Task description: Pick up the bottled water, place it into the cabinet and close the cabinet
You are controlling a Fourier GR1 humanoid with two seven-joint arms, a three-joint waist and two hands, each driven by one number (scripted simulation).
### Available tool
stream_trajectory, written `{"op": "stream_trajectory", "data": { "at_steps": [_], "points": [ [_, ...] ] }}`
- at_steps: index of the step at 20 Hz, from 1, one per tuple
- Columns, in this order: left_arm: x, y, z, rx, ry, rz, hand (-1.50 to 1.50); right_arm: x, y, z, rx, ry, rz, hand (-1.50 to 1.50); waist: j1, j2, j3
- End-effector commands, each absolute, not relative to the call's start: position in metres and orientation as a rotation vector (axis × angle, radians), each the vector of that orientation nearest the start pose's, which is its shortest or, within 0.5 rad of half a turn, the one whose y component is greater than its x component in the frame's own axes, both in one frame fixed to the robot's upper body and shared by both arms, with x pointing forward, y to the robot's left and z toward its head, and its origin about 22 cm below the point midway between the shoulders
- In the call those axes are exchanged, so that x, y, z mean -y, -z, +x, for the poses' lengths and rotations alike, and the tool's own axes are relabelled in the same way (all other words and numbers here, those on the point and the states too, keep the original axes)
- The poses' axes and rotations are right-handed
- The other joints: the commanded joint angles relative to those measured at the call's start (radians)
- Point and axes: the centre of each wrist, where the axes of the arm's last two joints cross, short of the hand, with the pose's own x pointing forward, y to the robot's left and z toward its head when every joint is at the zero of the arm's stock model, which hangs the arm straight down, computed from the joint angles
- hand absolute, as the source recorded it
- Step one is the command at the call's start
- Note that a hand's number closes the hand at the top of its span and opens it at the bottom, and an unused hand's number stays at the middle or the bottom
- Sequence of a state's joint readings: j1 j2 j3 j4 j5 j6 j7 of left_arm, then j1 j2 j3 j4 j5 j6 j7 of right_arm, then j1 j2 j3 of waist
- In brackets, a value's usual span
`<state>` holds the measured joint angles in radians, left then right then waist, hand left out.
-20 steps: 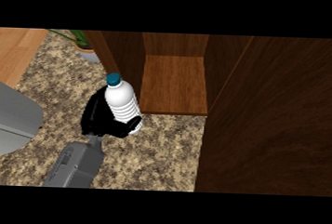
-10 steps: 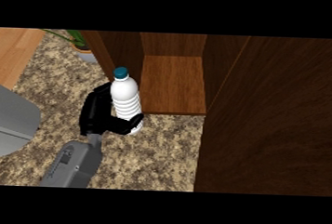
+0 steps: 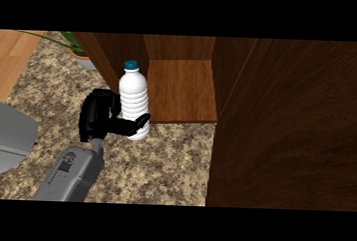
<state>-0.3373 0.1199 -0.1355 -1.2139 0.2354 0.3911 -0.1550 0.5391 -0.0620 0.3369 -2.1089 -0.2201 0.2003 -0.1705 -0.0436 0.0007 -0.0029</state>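
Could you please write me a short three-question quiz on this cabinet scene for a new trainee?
1. True or false: the bottled water already stands on the cabinet shelf.
2. Which hand holds the bottle?
A. left hand
B. right hand
3. What colour is the bottle's cap?

Key:
1. False; it is held at the shelf's front left edge, above the counter.
2. A.
3. Teal.
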Motion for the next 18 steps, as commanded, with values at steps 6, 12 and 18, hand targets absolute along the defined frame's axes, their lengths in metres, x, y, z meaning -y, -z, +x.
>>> {"op": "stream_trajectory", "data": {
  "at_steps": [6,12,18],
  "points": [
    [-0.138,-0.068,0.372,1.743,-0.017,0.135,1.5,0.2,-0.04,0.121,1.76,-0.02,0.522,-1.5,-0.077,0.021,0.004],
    [-0.143,-0.057,0.378,1.737,0.021,0.234,1.5,0.2,-0.035,0.123,1.75,-0.021,0.523,-1.5,-0.078,0.023,0.003],
    [-0.157,-0.052,0.385,1.763,0.094,0.426,1.5,0.197,-0.04,0.126,1.755,-0.027,0.524,-1.5,-0.079,0.024,0.003]
  ]
}}
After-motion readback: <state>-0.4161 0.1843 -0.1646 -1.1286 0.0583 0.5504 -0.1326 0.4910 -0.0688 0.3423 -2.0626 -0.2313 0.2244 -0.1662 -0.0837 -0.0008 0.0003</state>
